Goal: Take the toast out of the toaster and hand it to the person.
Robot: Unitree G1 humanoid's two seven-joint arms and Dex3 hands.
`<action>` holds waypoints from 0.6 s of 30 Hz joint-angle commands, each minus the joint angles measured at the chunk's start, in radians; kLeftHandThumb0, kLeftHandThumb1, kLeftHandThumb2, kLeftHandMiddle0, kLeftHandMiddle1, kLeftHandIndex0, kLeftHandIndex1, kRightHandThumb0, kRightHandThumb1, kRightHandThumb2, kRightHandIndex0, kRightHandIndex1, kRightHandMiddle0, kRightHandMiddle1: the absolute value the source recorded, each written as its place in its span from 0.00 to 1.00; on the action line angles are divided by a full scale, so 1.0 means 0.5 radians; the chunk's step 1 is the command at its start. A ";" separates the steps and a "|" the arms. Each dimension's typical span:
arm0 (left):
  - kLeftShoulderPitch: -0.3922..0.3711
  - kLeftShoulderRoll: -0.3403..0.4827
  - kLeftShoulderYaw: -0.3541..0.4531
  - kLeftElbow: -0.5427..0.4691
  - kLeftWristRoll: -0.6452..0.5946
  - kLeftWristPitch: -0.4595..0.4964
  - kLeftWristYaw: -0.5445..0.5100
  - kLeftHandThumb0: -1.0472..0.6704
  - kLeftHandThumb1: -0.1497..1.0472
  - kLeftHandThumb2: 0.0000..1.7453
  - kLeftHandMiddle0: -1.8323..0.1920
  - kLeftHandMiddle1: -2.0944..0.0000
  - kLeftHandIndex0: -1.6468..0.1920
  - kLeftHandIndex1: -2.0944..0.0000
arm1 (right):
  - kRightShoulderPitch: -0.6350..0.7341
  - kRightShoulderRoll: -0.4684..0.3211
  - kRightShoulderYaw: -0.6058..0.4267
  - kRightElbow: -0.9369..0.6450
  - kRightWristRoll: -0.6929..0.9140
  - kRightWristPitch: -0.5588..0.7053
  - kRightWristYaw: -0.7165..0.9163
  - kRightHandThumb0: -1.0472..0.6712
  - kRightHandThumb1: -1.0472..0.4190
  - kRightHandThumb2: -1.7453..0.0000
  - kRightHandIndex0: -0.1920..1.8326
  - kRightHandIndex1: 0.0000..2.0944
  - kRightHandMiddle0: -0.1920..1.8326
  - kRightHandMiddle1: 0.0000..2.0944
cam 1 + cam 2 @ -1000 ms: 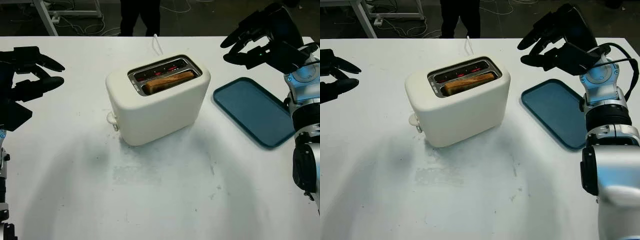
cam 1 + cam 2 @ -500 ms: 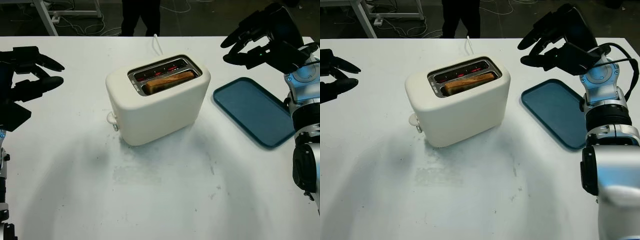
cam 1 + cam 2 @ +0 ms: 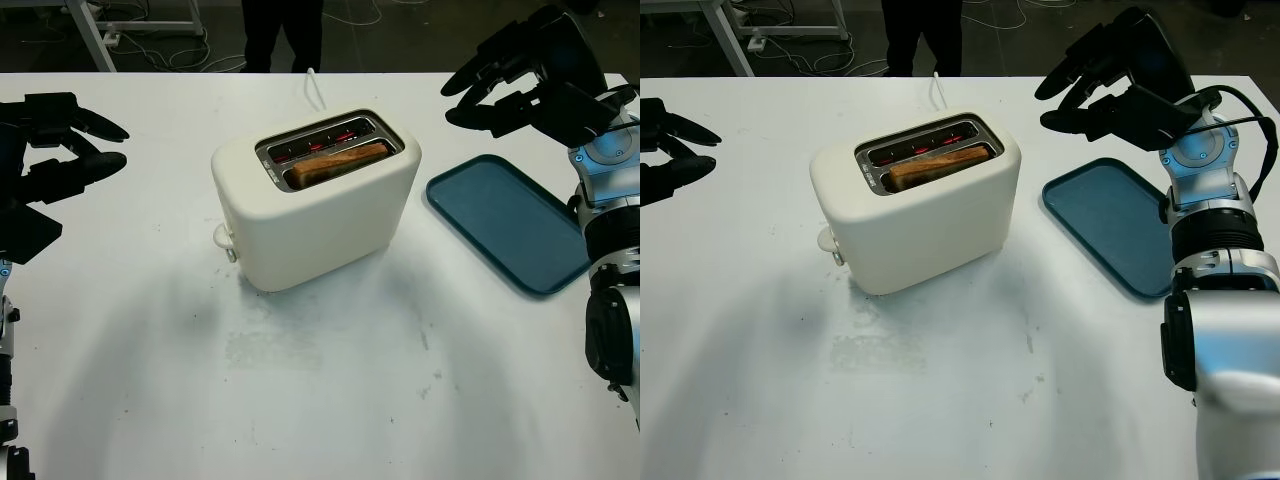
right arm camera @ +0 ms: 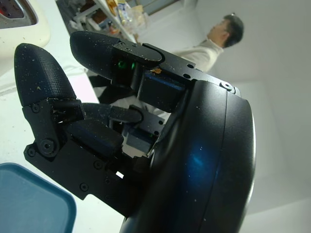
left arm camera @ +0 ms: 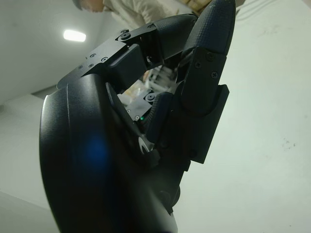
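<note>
A cream two-slot toaster (image 3: 315,210) stands in the middle of the white table. A brown slice of toast (image 3: 338,161) sticks out of its nearer slot; the farther slot glows red inside. My right hand (image 3: 492,85) hovers open above the table's back right, to the right of the toaster and over the far end of the tray. My left hand (image 3: 75,150) is held open above the table's left edge, well apart from the toaster. A person (image 3: 281,28) in dark trousers stands beyond the table's far edge, and also appears in the right wrist view (image 4: 214,46).
A dark blue tray (image 3: 510,220) lies right of the toaster. The toaster's white cord (image 3: 314,88) runs toward the far edge. Its lever knob (image 3: 222,237) faces front left. The front of the table (image 3: 330,400) is bare white surface.
</note>
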 commanded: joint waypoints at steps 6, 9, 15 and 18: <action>-0.003 -0.008 0.015 0.023 -0.024 -0.034 0.004 0.13 0.88 0.00 0.35 0.56 0.35 0.67 | -0.003 -0.006 -0.002 -0.028 0.008 0.034 -0.002 0.06 0.61 0.51 0.87 0.17 0.87 0.07; -0.008 -0.010 0.014 0.026 -0.022 -0.038 0.009 0.13 0.88 0.00 0.35 0.56 0.35 0.67 | -0.002 -0.007 -0.001 -0.022 0.006 0.018 -0.003 0.06 0.61 0.52 0.87 0.17 0.87 0.07; -0.011 -0.014 0.006 0.010 -0.012 -0.020 0.013 0.14 0.88 0.00 0.35 0.56 0.35 0.67 | 0.005 -0.009 0.006 -0.041 -0.014 0.046 -0.032 0.05 0.60 0.51 0.87 0.18 0.87 0.08; -0.028 -0.026 -0.001 0.024 0.000 -0.038 0.031 0.14 0.87 0.00 0.36 0.56 0.36 0.67 | 0.005 0.002 -0.002 -0.033 0.006 0.029 -0.016 0.05 0.61 0.51 0.87 0.18 0.87 0.08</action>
